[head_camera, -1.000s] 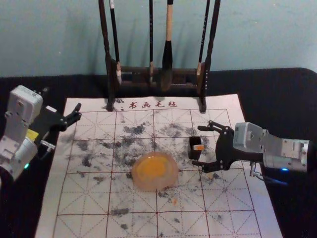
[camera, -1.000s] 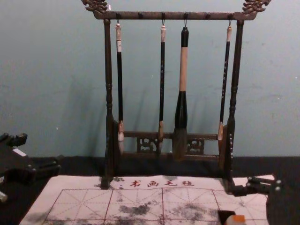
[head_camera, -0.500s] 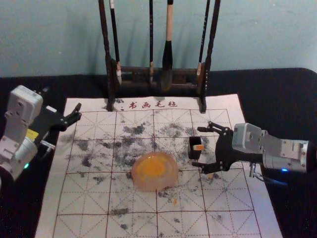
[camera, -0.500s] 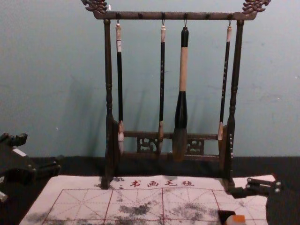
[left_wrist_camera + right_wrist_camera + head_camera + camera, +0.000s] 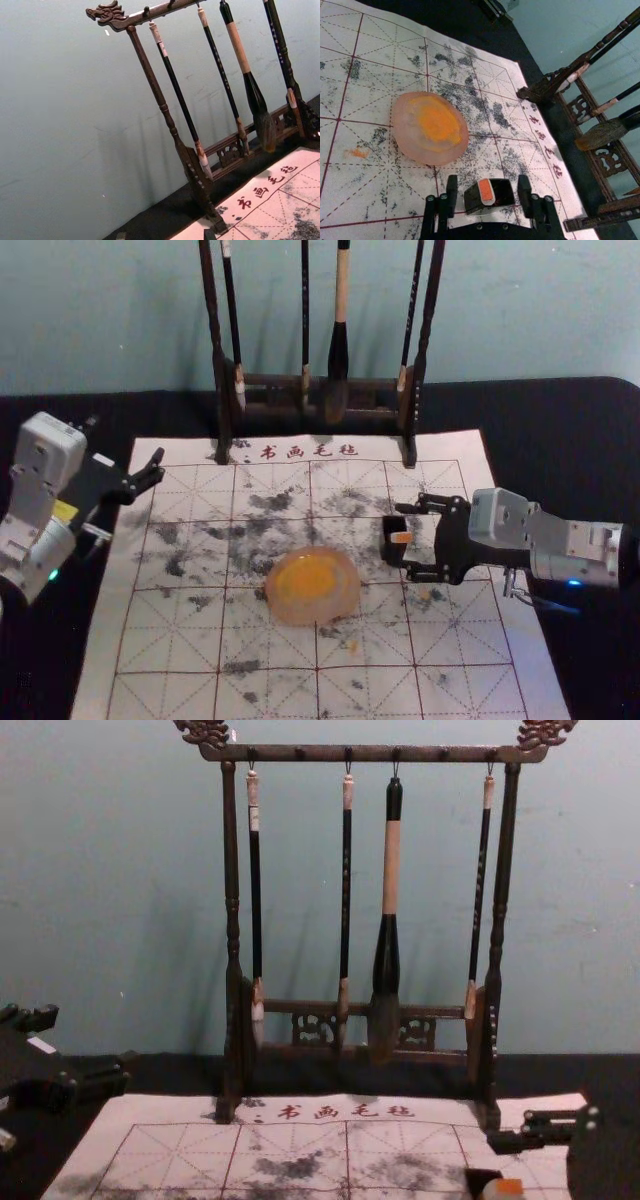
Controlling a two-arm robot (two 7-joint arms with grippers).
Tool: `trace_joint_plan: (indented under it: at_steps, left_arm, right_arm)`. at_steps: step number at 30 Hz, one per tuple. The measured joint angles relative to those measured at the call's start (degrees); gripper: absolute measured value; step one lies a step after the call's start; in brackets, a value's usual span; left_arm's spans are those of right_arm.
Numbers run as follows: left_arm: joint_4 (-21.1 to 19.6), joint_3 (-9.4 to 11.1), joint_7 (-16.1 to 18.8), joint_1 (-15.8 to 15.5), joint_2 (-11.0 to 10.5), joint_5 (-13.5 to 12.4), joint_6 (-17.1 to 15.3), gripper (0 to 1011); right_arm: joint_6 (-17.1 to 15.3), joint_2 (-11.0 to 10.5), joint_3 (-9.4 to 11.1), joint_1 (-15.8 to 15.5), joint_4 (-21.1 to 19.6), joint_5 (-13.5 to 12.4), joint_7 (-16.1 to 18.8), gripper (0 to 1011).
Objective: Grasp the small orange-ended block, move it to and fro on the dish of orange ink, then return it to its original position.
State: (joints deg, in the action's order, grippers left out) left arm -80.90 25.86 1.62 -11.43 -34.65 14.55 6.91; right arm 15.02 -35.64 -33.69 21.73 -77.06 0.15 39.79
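The dish of orange ink (image 5: 313, 586) sits on a gridded mat (image 5: 270, 695) spread over the dark desk (image 5: 560, 440). Beyond the dish, a wooden rack (image 5: 365, 754) holds hanging brushes (image 5: 391, 870). Just to the dish's right and slightly farther off is the small orange-ended block (image 5: 486, 192), with black around the orange end; I can't tell whether that is its body or a holder.

I have my right gripper (image 5: 404, 539) at the block, jaws parted, one on each side with gaps, not gripping; I judge this straddle lets them close evenly. I should tighten squarely, since an uneven pinch might twist it. My left gripper (image 5: 88, 1040) is parked well left of the dish, its jaws apart and holding nothing, leaving the dish accessible to the right arm.
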Motion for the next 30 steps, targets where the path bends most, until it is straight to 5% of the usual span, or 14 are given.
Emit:
trace_joint_plan:
  at_steps: [20, 30]
  left_arm:
    - [0.00, 0.00, 0.00, 0.00, 0.00, 0.00, 0.00, 1001]
    - [0.00, 0.00, 0.00, 0.00, 0.00, 0.00, 0.00, 1001]
  right_arm:
    - [0.01, 0.00, 0.05, 0.00, 0.00, 0.00, -0.01, 145]
    - [0.01, 0.00, 0.05, 0.00, 0.00, 0.00, -0.01, 132]
